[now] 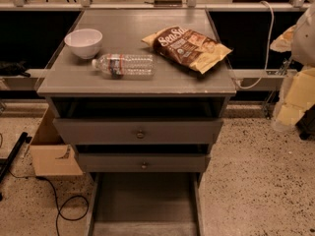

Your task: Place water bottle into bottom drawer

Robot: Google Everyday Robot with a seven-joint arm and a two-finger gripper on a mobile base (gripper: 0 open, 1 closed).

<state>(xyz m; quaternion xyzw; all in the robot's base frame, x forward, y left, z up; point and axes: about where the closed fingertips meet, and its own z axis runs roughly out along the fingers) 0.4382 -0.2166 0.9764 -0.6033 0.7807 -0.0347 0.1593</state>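
The water bottle [124,65] lies on its side on the grey cabinet top [162,80], white cap pointing left, next to a white bowl. The bottom drawer [143,200] is pulled out toward me at the foot of the cabinet, and its flat grey floor is bare. My gripper [291,104] hangs at the right edge of the view, beside the cabinet and higher than its top, well to the right of the bottle. It holds nothing that I can see.
A white bowl [83,42] stands at the back left of the top. A brown and yellow chip bag [188,46] lies at the back right. The two upper knobbed drawers [140,132] are slightly open. A cardboard box [51,154] and cables [59,200] sit on the floor to the left.
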